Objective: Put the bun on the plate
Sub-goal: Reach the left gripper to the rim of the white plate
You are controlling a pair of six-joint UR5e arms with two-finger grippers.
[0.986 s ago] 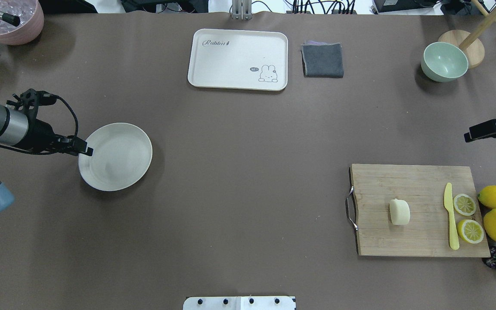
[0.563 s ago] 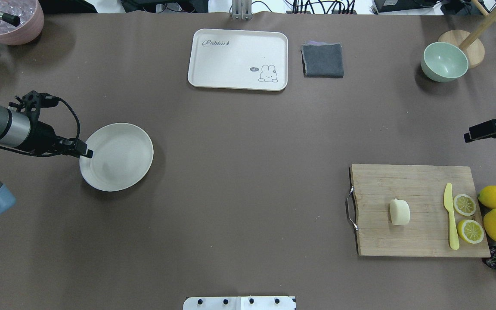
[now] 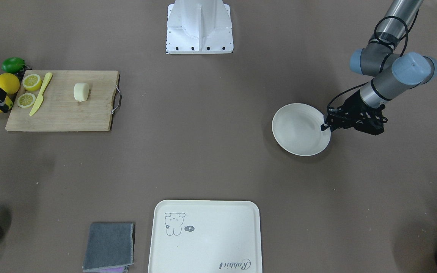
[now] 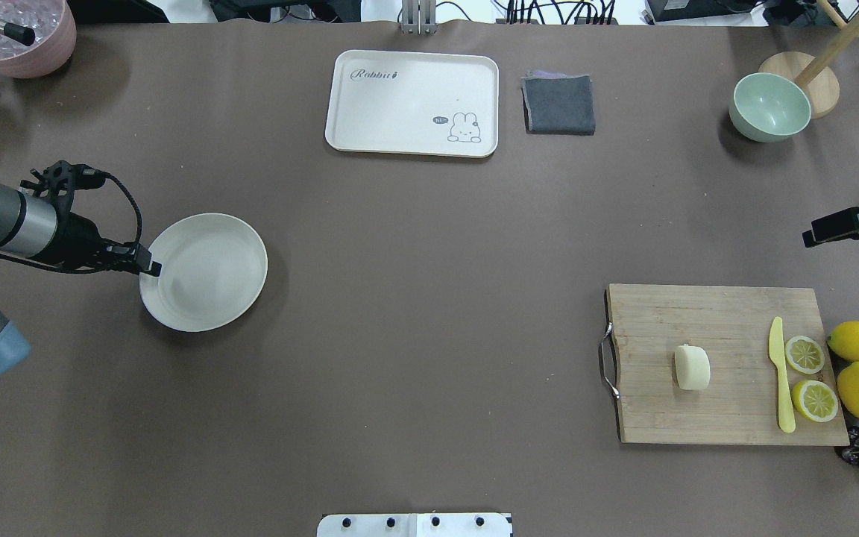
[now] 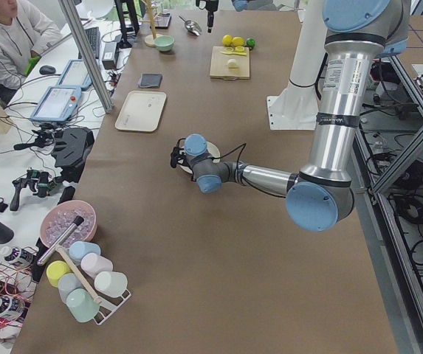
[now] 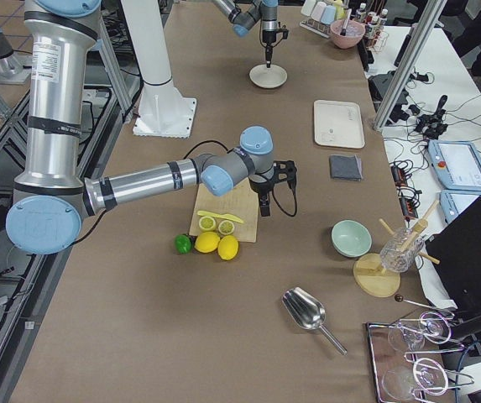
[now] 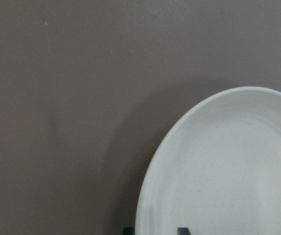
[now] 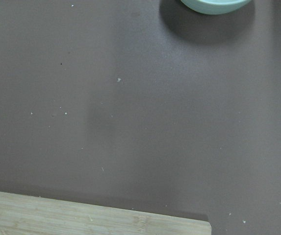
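One bun (image 3: 81, 92) is seen in the front-facing view on the wooden cutting board (image 3: 63, 113), well apart from the plate (image 3: 298, 132). In the overhead view the right pincer (image 4: 810, 237) is hung beyond the board, and it is open; the bun is judged light and soft, best taken gently across its rounded sides. In the left wrist view the left pincer (image 7: 153, 229) is closing astride the plate's rim.

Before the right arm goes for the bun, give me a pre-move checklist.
1. bun free on the cutting board, apart from the knife: ok.
2. plate empty: ok.
3. left gripper off the plate: not ok, fingers straddle its rim.
4. right gripper over the bun: not ok, it is past the cutting board's far edge.
5. right gripper open: ok.
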